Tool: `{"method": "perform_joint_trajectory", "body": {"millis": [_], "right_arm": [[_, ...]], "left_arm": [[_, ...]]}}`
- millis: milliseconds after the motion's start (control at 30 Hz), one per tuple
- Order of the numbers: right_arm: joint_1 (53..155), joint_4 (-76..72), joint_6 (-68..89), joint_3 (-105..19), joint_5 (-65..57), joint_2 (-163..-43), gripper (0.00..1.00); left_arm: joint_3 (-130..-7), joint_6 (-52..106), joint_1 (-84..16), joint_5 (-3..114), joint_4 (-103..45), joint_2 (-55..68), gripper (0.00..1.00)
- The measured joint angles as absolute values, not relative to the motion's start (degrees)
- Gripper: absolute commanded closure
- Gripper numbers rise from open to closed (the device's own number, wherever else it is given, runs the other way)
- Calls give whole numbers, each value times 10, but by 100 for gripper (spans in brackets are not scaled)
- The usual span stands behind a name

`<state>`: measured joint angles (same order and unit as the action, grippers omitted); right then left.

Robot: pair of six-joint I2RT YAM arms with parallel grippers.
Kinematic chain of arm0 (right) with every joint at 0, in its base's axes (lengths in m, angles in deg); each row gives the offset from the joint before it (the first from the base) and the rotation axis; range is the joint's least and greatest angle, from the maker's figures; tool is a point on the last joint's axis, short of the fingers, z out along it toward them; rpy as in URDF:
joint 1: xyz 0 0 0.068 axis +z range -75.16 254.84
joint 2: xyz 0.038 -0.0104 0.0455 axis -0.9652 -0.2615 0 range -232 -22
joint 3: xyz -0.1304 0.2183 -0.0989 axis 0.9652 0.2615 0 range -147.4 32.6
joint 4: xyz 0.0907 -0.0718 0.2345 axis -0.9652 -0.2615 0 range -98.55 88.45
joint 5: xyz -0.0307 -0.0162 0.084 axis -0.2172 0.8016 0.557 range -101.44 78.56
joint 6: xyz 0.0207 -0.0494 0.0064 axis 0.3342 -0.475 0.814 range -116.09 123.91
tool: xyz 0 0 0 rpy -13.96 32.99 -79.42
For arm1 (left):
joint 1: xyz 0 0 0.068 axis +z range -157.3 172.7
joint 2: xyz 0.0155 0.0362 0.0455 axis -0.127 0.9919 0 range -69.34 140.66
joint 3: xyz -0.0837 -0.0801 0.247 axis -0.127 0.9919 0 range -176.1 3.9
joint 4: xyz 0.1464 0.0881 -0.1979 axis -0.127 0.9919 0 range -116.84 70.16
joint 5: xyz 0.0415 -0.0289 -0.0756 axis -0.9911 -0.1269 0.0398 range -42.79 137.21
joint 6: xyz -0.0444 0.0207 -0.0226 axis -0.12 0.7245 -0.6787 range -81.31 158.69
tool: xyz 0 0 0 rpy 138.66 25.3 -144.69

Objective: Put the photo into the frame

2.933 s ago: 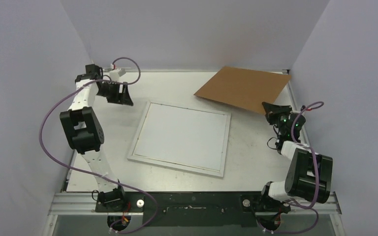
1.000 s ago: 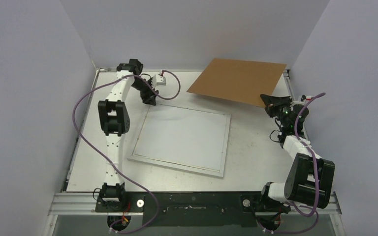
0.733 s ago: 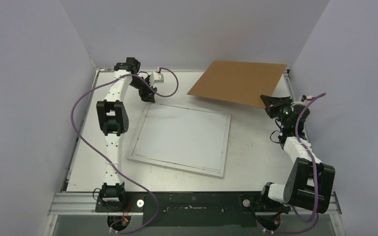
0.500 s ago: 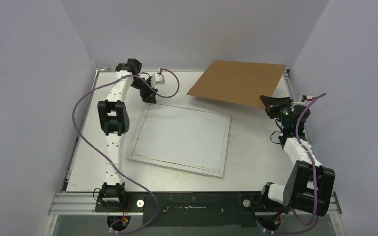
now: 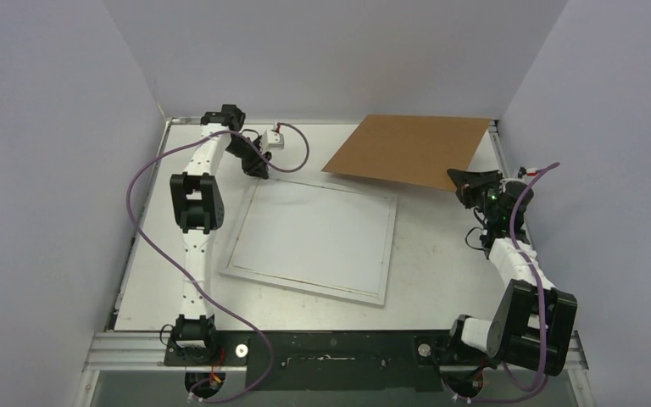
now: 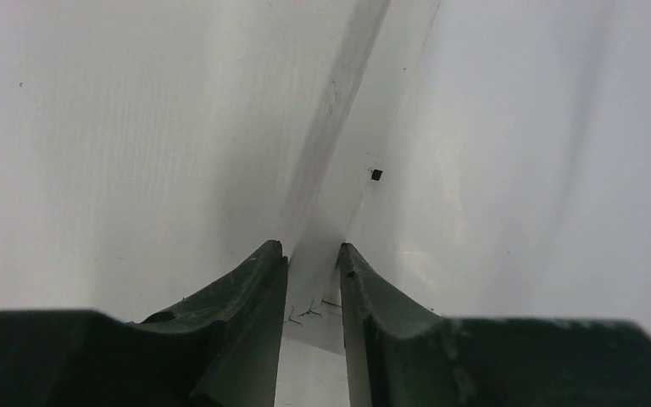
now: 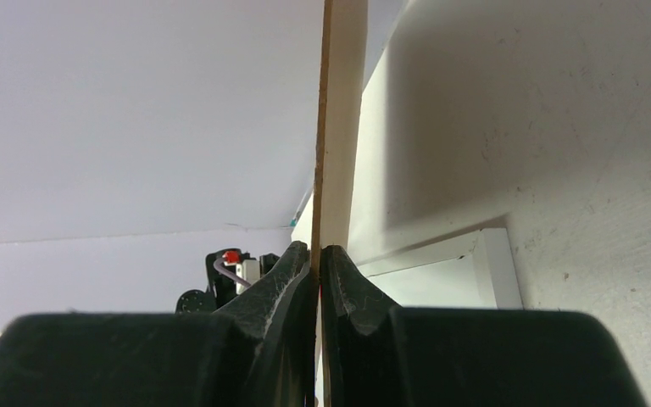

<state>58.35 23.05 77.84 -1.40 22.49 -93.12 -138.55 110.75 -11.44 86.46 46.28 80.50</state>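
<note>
Frame (image 5: pixel 314 237) lies flat, white side up, at the middle of the surface (image 5: pixel 441 271), turned a bit off square to the edges. Thin rim, plain white panel inside. No printed picture shows anywhere, so I cannot tell whether that panel is the photo or where the photo is.

Left end effector (image 5: pixel 260 168) is at the frame's far-left corner, with the arm reaching along the left edge of the surface. In the left wrist view the end effector (image 6: pixel 309 250) has its two dark fingers close together. A white strip of the frame's edge (image 6: pixel 352 153) runs between them, and both tips look to be touching it, so it is clamped on the frame there. That corner looks slightly raised, with a shadow under it.

Right end effector (image 5: pixel 460 180) is near the right edge of the surface, far half. It holds a brown cardboard sheet (image 5: pixel 411 148) by its near-right corner. The sheet is tilted and lifted off the surface toward the far-right corner, apart from the frame. In the right wrist view the end effector (image 7: pixel 319 250) has its fingers pressed together on the cardboard (image 7: pixel 339 127), seen edge-on as a thin tan strip. A corner of the frame (image 7: pixel 441 263) shows beyond it on the surface.
</note>
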Motion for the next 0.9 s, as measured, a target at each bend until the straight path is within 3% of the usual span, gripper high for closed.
{"method": "perform_joint_trajectory", "body": {"millis": [133, 333, 900], "right_arm": [[582, 226, 777, -14, 225, -922, 95], [576, 224, 779, -14, 224, -917, 95], [571, 236, 795, -14, 223, -916, 95]], "left_arm": [[-1385, 1104, -114, 865, 468, 805, 91], [-1385, 1083, -114, 865, 465, 805, 97], [-1323, 845, -61, 839, 400, 771, 97]]}}
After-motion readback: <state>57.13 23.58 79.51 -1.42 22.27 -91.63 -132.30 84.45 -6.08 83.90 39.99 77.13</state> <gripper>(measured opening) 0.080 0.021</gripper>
